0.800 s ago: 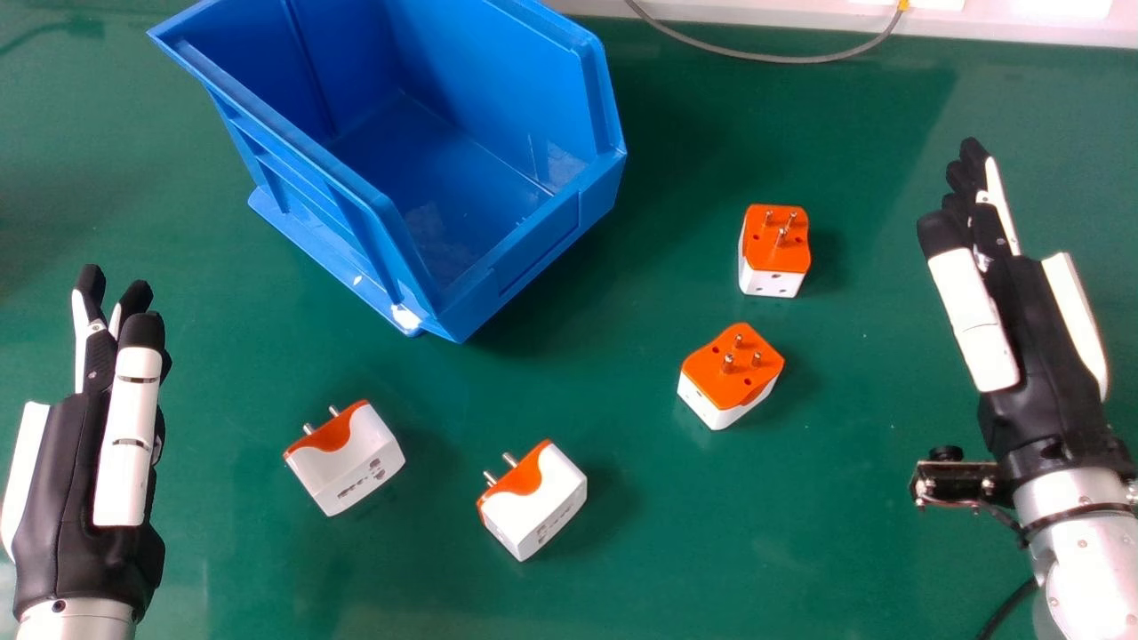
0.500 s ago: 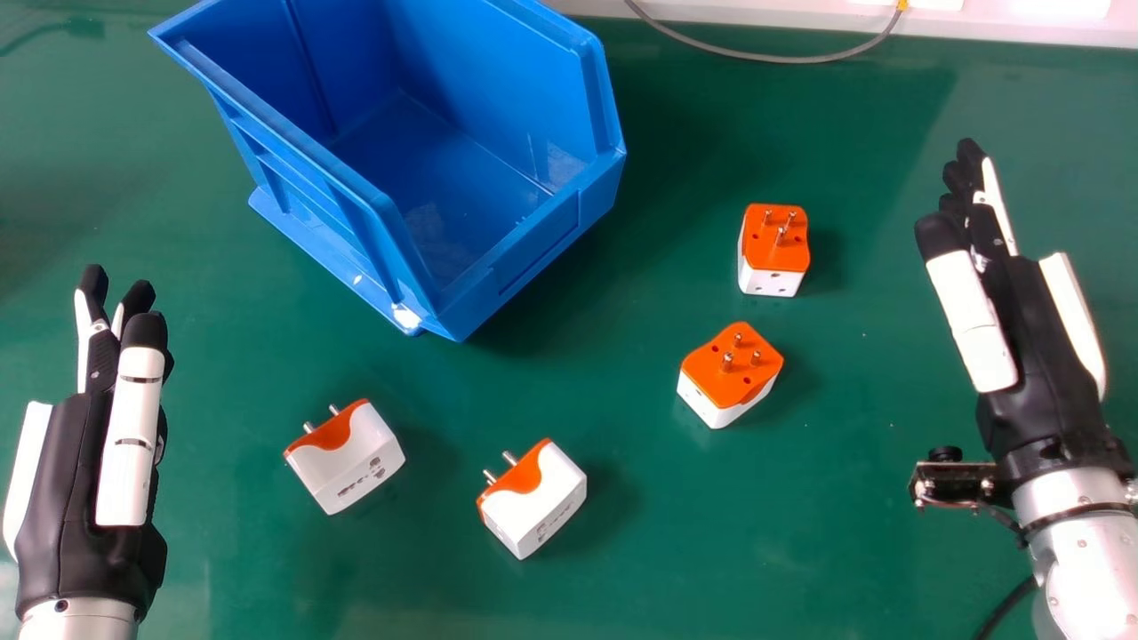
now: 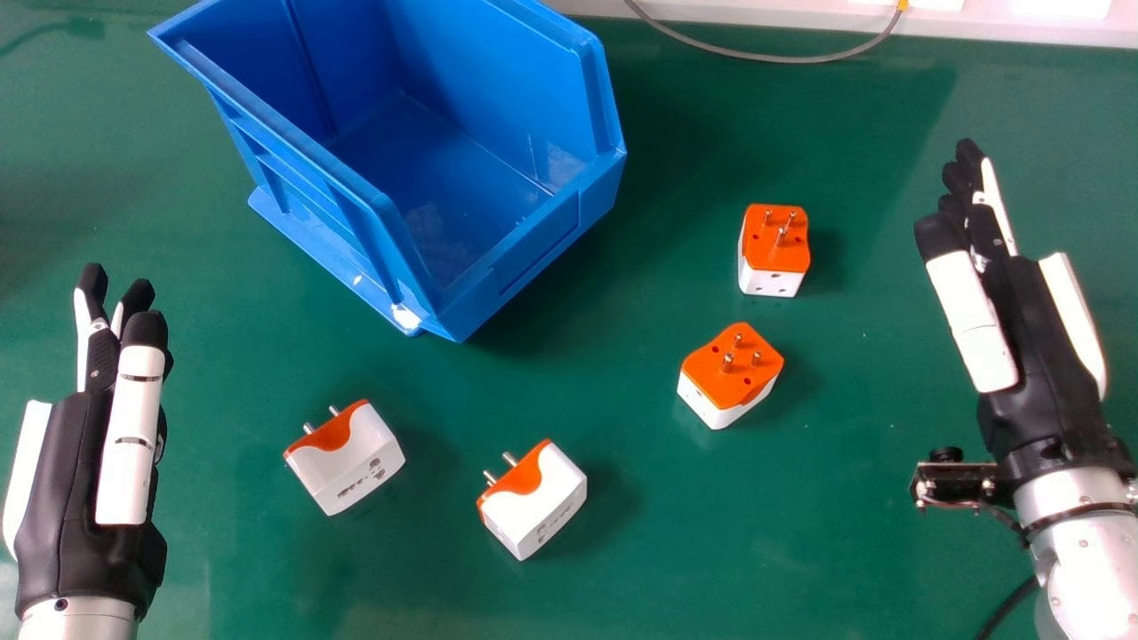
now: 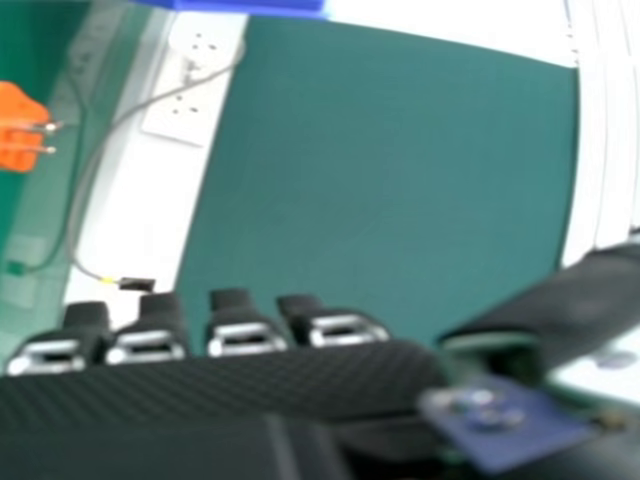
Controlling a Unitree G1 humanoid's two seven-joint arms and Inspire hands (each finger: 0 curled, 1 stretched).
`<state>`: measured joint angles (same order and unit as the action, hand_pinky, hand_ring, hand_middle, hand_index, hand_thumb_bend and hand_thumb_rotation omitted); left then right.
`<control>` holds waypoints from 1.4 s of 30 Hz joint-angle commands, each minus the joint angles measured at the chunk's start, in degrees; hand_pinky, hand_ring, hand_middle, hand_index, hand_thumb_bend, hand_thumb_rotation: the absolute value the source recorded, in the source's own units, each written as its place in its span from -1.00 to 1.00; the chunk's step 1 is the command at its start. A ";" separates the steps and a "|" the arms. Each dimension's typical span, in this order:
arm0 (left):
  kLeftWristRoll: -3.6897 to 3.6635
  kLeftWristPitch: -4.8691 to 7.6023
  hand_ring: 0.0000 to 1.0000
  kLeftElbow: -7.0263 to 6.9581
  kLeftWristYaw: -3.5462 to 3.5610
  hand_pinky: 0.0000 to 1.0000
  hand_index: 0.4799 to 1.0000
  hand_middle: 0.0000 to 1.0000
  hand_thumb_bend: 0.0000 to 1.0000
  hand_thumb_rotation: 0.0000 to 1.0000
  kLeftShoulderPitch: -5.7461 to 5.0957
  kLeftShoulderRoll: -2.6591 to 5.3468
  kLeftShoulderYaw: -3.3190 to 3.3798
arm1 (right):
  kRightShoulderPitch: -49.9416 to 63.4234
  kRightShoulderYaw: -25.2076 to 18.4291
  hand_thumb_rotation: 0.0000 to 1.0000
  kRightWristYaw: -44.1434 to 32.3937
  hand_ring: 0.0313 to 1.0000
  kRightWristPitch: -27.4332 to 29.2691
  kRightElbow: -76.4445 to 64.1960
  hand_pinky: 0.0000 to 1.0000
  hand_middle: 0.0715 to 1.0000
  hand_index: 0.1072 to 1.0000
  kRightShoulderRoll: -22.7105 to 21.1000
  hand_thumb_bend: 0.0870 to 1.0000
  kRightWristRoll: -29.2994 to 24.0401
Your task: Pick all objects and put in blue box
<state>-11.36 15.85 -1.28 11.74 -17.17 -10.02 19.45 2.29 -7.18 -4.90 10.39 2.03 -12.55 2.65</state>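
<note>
On the counter (image 3: 827, 542) right of the blue box (image 3: 542, 244), the farthest plug (image 3: 773, 253) stood prongs up, probably best pinched low across its white sides by the right hand (image 3: 1036, 329), its fingers (image 3: 971, 156) empty, straight and apart from the thumb.

From the robot's head, one camera looks forward and down across the green table (image 3: 845, 533), farther back. The other sits right by the right hand (image 3: 1031, 320), facing past its fingers (image 4: 243, 330). Both catch the white ledge (image 3: 996, 25) and grey cable (image 3: 773, 59).
</note>
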 commanded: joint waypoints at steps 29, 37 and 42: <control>0.58 -1.64 1.00 -0.20 -2.98 1.00 1.00 1.00 -0.16 0.79 2.94 0.59 -1.43 | -24.71 7.15 0.64 -3.12 1.00 0.27 18.84 0.99 1.00 1.00 -14.23 0.23 13.53; 0.79 -2.43 1.00 0.40 -3.72 1.00 1.00 1.00 -0.19 0.80 3.86 0.15 -1.61 | -34.20 12.84 0.39 -2.83 1.00 -3.27 27.00 0.99 1.00 1.00 -16.57 0.12 21.70; 1.01 -2.11 1.00 1.17 -3.81 1.00 1.00 1.00 -0.20 0.81 4.29 -0.11 -1.48 | -40.88 17.49 0.35 -4.59 1.00 -3.06 34.30 0.98 1.00 1.00 -18.33 0.12 26.31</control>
<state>-10.81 13.11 -0.13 8.34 -13.08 -9.51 17.39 -34.66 9.33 -8.90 6.88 35.29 -29.17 27.91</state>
